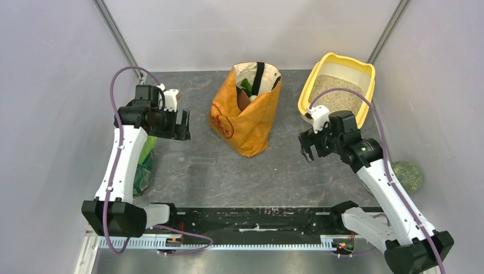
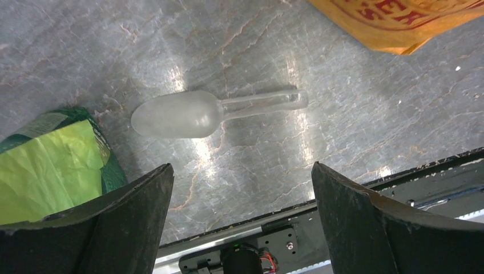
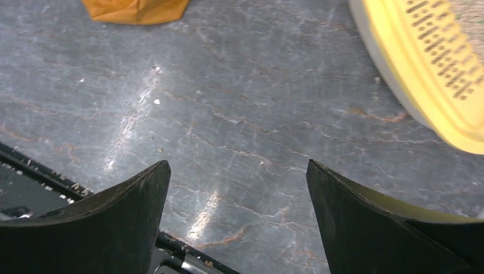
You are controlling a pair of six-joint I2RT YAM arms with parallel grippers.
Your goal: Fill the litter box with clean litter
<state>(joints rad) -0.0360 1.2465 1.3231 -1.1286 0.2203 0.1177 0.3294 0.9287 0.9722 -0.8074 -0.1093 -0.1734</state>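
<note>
The yellow litter box (image 1: 368,77) stands at the back right with beige litter (image 1: 337,94) in it. Its slotted yellow lip (image 3: 434,68) shows at the top right of the right wrist view. The green litter bag (image 1: 145,165) lies at the left, partly under my left arm, and its green corner (image 2: 51,165) shows in the left wrist view. My left gripper (image 1: 181,124) (image 2: 242,171) is open and empty above the table. A clear plastic scoop (image 2: 188,114) lies below it. My right gripper (image 1: 308,147) (image 3: 238,168) is open and empty, just in front of the litter box.
An orange shopping bag (image 1: 245,114) stands upright at the back centre, with things inside. Its corner shows in both wrist views (image 2: 399,23) (image 3: 137,10). A green speckled round thing (image 1: 408,174) lies by the right wall. The black base rail (image 1: 245,220) runs along the near edge.
</note>
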